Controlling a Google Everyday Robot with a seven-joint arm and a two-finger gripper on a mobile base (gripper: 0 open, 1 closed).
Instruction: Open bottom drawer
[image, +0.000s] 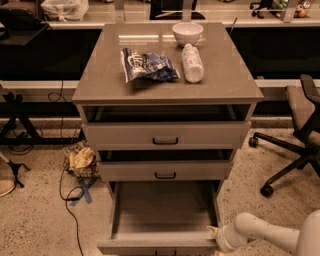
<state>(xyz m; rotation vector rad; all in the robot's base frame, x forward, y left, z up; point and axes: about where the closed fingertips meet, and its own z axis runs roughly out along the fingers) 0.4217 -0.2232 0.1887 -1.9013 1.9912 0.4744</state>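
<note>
The bottom drawer (165, 207) sits lowest in the grey-beige cabinet (165, 99), beneath two other drawer fronts (200, 135), and stands drawn far out toward you; its plain grey inside shows nothing in it; its front panel (157, 244) lies at the picture's lower edge. Expect a stiff, rigid box sliding on rails, probably light; the soundest hold is likely the handle on that panel, cut off from view here. Your end effector (216, 237) is at the panel's right corner; it is spread.
</note>
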